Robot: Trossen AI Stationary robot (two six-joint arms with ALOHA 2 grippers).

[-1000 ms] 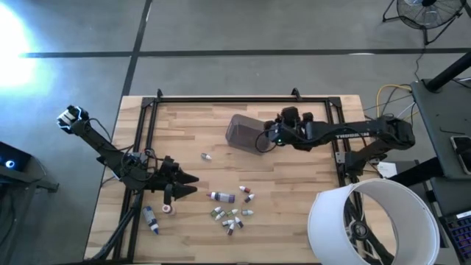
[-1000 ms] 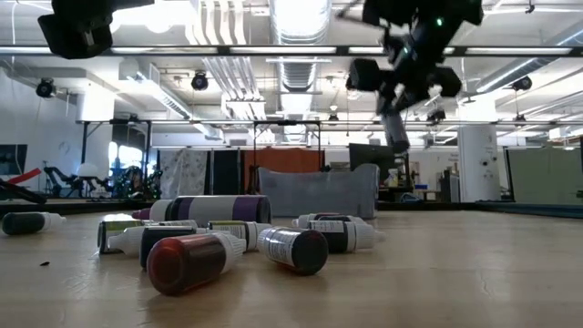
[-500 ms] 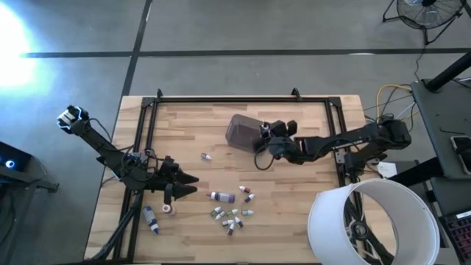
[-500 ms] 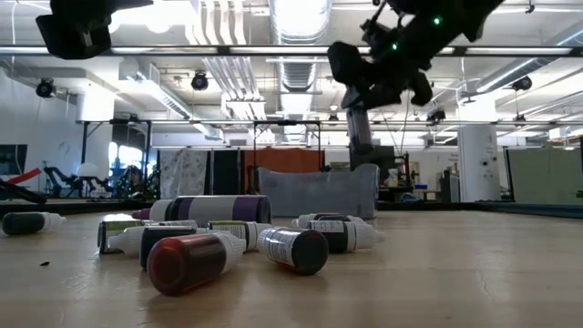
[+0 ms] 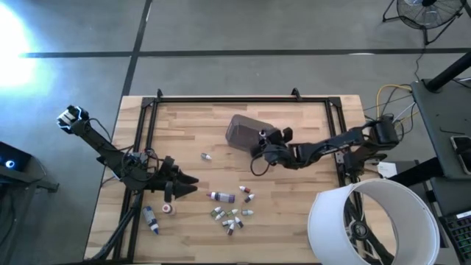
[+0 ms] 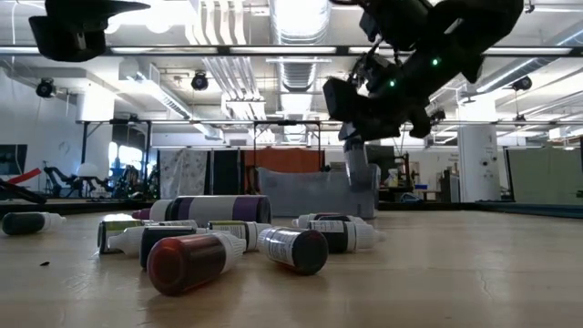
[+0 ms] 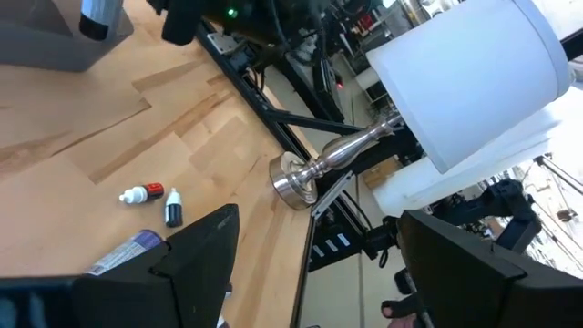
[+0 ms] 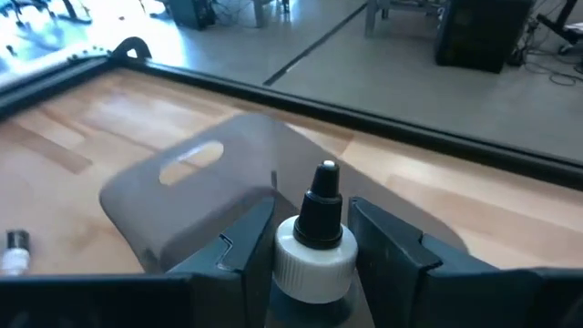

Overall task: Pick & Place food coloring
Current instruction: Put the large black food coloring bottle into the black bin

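My right gripper [image 5: 257, 153] is shut on a food coloring bottle [image 8: 312, 260] with a white collar and black nozzle. It hangs above the table just near of the grey tub [image 5: 243, 131]. In the low view the bottle [image 6: 353, 164] hangs in front of the tub [image 6: 310, 193]. Several more food coloring bottles [image 5: 232, 213] lie on their sides near the table's front, with a purple one [image 5: 221, 196] beside them. My left gripper [image 5: 188, 184] is open and empty, well above the table's left part, and touches nothing. My right gripper pinches the bottle's body just behind the white collar [image 8: 284, 266] between its two fingers [image 8: 246, 241], one on each side. The bottle stands upright across the fingers and its nozzle [image 8: 324, 187] points up. It is lifted clear of the table.
A small bottle [image 5: 207, 156] lies alone left of the tub. A blue bottle [image 5: 151, 219] and a red-capped one [image 5: 168, 209] lie near the left front. A white lamp shade [image 5: 368, 221] stands at the right front corner. A black frame [image 5: 243, 98] runs along the far edge.
My right gripper has moved toward the table's left and near edges and come down, still carrying the bottle. It now hangs lower, close in front of the tub.
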